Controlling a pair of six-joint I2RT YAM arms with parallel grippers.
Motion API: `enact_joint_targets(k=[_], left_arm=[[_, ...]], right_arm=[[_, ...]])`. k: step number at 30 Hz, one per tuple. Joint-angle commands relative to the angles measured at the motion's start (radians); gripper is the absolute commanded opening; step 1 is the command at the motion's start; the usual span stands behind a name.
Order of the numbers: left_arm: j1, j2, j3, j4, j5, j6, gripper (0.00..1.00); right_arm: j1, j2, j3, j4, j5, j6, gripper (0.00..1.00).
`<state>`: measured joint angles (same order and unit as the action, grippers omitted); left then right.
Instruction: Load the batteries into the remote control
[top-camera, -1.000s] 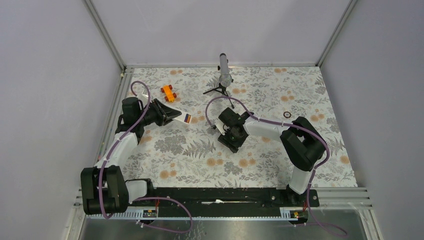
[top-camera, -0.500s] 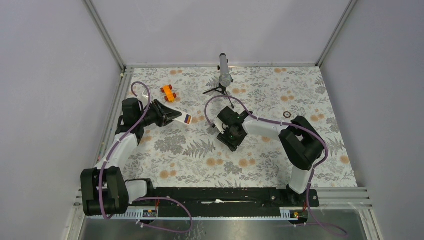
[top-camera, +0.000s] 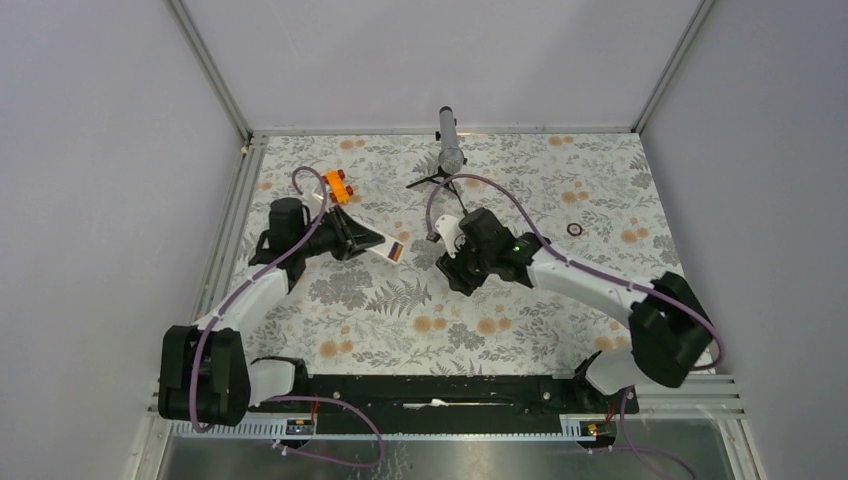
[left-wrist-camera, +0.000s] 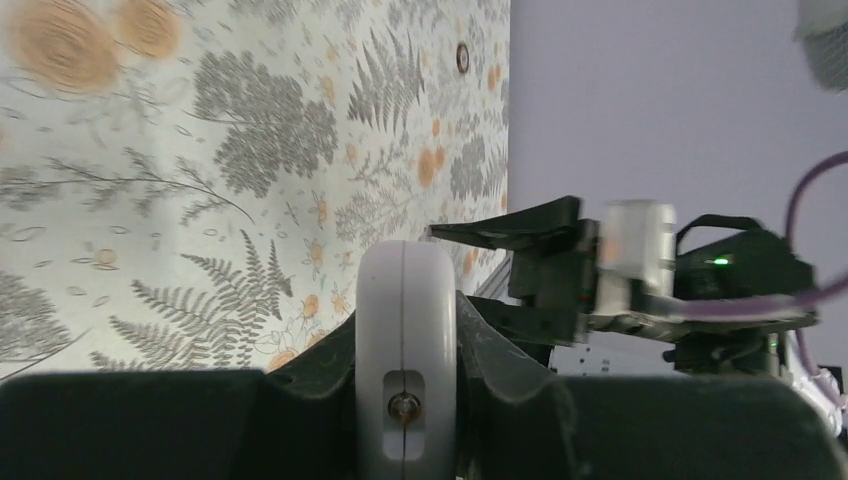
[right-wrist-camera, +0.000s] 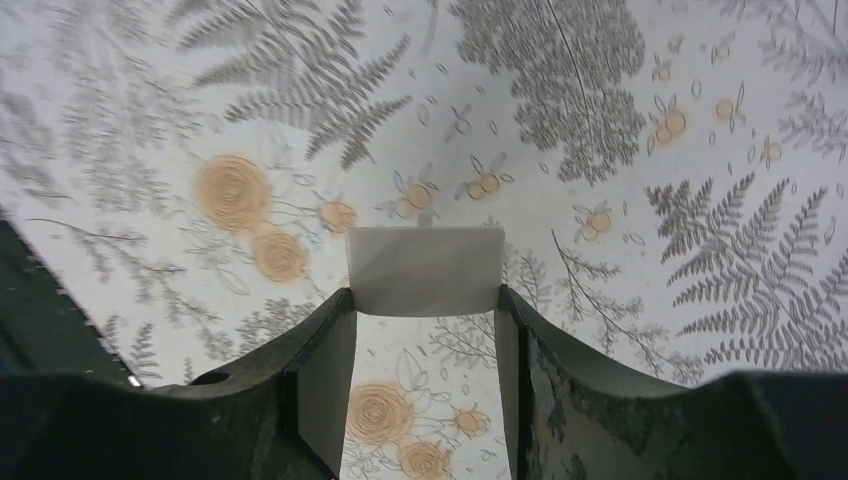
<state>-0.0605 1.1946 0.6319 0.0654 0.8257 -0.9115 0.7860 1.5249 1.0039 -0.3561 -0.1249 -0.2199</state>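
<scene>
My left gripper (top-camera: 372, 240) is shut on the white remote control (top-camera: 388, 246) and holds it pointing right toward the middle. An orange and a dark patch at the remote's far end, the batteries (top-camera: 398, 251), sit side by side in it. In the left wrist view the remote (left-wrist-camera: 406, 330) shows end-on, clamped between both fingers. My right gripper (top-camera: 456, 270) is close to the right of the remote. In the right wrist view it (right-wrist-camera: 425, 300) pinches a small flat white square cover (right-wrist-camera: 425, 270) at its fingertips, above the floral mat.
A chunky orange toy piece (top-camera: 337, 186) lies behind the left gripper. A grey cylinder on a small tripod (top-camera: 449, 150) stands at the back centre. A small dark ring (top-camera: 575, 229) lies to the right. The right arm (left-wrist-camera: 650, 280) fills the left wrist view's right side.
My left gripper has moved right toward the middle with the remote. My right arm has swung its elbow out to the right, its gripper staying near the centre.
</scene>
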Motion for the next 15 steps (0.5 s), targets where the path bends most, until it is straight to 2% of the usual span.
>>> enact_joint_targets(k=[1, 7, 15], left_arm=[[-0.107, 0.046, 0.027, 0.103, -0.043, 0.023, 0.0], [-0.233, 0.081, 0.116, 0.039, -0.104, 0.128, 0.0], [-0.332, 0.112, 0.155, 0.034, -0.156, 0.166, 0.0]], right_arm=[[0.009, -0.136, -0.085, 0.188, -0.166, 0.011, 0.37], [0.014, -0.217, -0.114, 0.236, -0.23, 0.005, 0.37], [0.044, -0.194, -0.037, 0.175, -0.159, 0.032, 0.38]])
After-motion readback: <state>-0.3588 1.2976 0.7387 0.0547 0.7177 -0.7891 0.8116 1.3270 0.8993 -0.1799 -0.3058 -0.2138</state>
